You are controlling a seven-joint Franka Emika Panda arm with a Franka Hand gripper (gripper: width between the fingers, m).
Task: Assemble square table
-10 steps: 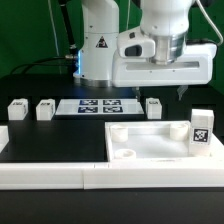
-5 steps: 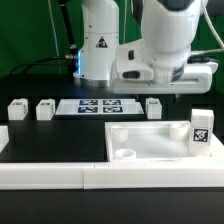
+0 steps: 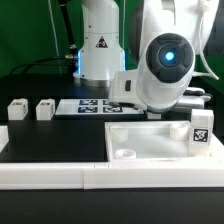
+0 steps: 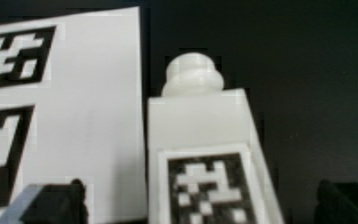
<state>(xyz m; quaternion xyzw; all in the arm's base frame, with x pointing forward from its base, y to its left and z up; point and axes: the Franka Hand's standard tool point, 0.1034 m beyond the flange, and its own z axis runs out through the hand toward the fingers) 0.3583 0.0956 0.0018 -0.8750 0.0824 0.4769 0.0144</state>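
Arm: the arm [image 3: 165,65] bends low over the far side of the worktop [image 3: 55,140]. Its wrist end faces the exterior camera and hides the pincer in that view.
Pincer: in the wrist view the pincer [image 4: 197,198] stands wide open. Its dark fingertips [image 4: 51,203] sit far out on either side of a leg and hold nothing.
Tagged leg: the tagged leg [image 4: 202,140] lies on the black surface between the fingertips, tag face up, with a rounded peg [image 4: 190,72] at one end. It is just beside the marker board [image 4: 60,90], with only a thin gap showing.
Square slab: the square slab [image 3: 150,140] lies flat toward the exterior view's right, directly behind the bar fence [image 3: 50,172]. A round socket [image 3: 125,154] is open at a near corner.
Upright leg: the upright leg [image 3: 201,128] stands at the slab's edge on the exterior view's right, tag toward the camera.
Loose legs: the outer leg [image 3: 17,110] and the inner leg [image 3: 45,109] sit apart on the exterior view's left, in line with the marker board.
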